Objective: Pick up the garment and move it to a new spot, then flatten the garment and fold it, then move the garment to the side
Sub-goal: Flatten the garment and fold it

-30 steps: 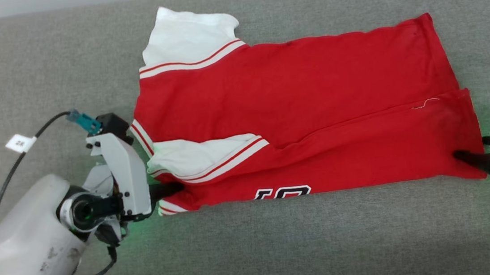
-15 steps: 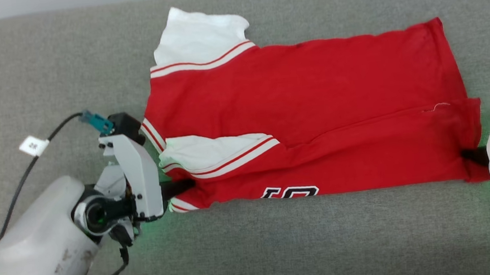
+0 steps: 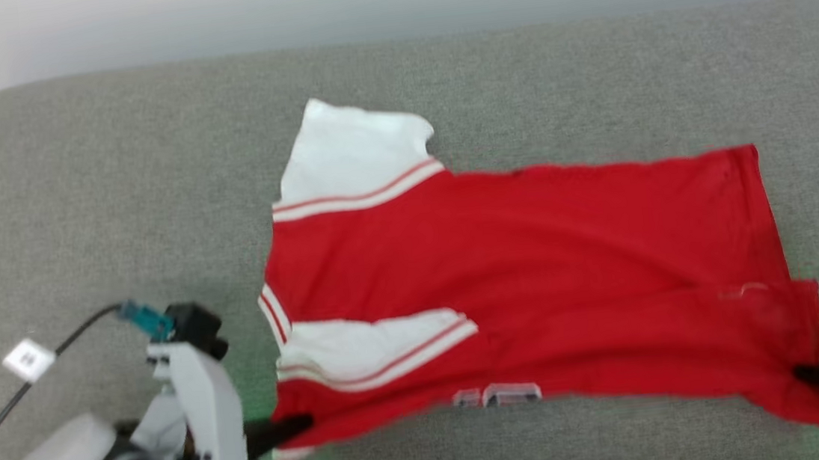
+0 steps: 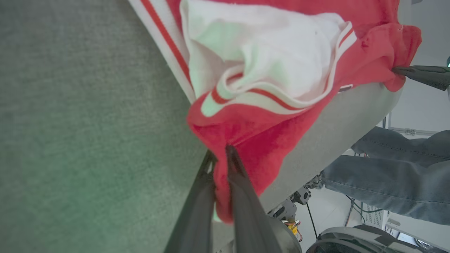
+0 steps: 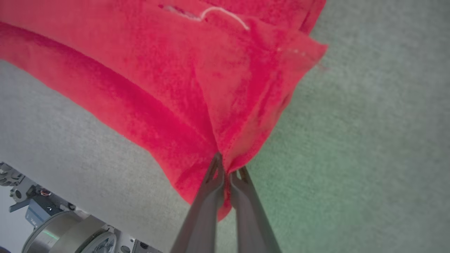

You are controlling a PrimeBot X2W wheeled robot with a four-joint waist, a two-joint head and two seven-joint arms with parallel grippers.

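You have the garment (image 3: pixel 534 278) lying sideways across the grey padded bench (image 3: pixel 111 176), collar end toward the robot's left and hem toward its right. The near long side looks folded over onto the body, with one white sleeve (image 3: pixel 368 347) tucked on top, so I judge the pick-up, the move and most of the flattening done, and the folding under way. The far sleeve (image 3: pixel 357 152) sticks out unfolded beyond the body. That sleeve, the remaining folds and the move to the side are left.

Your left gripper (image 3: pixel 297 426) is pinched tight on the near corner at the collar end. The left wrist view shows red cloth squeezed between its narrow fingers (image 4: pixel 239 196). Your right gripper (image 3: pixel 807 374) is closed the same way on the near corner at the hem end, and the right wrist view shows the fabric gathered into its tips (image 5: pixel 226 165). Both wrist views show the held edge raised off the bench while the far part lies flat.

What you cannot make out:
- The head view is smeared, so the lettering (image 3: pixel 497 394) at the near edge is unreadable.
- You cannot tell how many layers each gripper holds.
- The right gripper's body is cut by the frame edge.
- A person's leg in jeans (image 4: pixel 393 175) shows beyond the bench in the left wrist view.
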